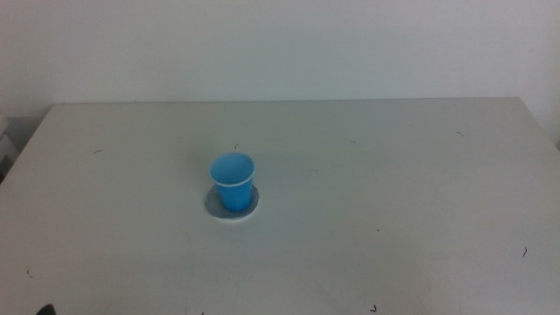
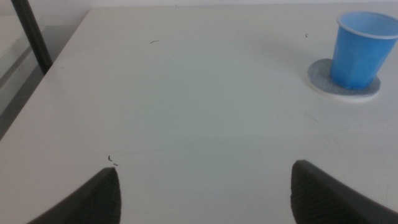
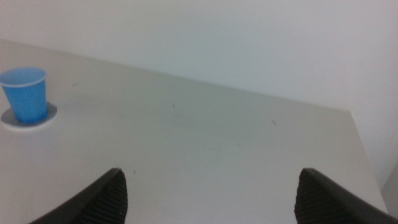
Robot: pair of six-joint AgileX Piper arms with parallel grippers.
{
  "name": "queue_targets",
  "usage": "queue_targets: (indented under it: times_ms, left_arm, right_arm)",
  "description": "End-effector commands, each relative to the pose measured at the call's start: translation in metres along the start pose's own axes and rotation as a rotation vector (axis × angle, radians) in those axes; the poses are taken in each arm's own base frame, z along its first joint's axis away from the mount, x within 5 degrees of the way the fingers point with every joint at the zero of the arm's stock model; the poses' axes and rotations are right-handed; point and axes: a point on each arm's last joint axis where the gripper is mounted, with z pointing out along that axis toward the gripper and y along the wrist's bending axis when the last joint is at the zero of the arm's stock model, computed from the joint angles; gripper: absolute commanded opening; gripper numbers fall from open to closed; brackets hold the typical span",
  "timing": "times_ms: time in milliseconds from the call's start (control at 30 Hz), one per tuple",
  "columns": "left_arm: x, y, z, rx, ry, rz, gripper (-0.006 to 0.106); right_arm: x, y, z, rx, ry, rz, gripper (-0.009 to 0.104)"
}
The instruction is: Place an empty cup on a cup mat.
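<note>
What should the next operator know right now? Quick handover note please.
Left gripper: open, empty, pulled back from the cup, low over the table.
Right gripper: open, empty, also pulled back.
Cup: upright, standing on the cup mat near the middle of the table. It looks empty.
Done: cup is on the mat, neither gripper touching it.
Left: nothing obvious; the cup sits a bit off-centre on the mat.

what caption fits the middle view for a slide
Blue cup standing upright on the grey cup mat on a white table, no arms in view.

Blue cup (image 1: 233, 182), mottled grey cup mat (image 1: 213, 204)
</note>
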Motion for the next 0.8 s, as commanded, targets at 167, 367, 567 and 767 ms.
queue_targets:
  times_ms: [167, 367, 567, 767]
  left_arm:
    - [-0.008, -0.001, -0.001, 0.009, -0.080, -0.003, 0.105]
    - [-0.008, -0.001, -0.001, 0.009, -0.080, -0.003, 0.105]
    - [-0.008, -0.001, -0.001, 0.009, -0.080, -0.003, 0.105]
    - [-0.008, -0.001, -0.001, 0.009, -0.080, -0.003, 0.105]
  right_arm:
    - [0.002, 0.001, 0.007, 0.014, -0.172, -0.072, 0.072]
    - [0.027, 0.004, 0.018, -0.002, -0.095, -0.059, 0.072]
    - [0.050, 0.007, 0.026, -0.020, -0.038, -0.031, 0.072]
    - [0.056, 0.009, 0.028, -0.027, -0.030, -0.016, 0.072]
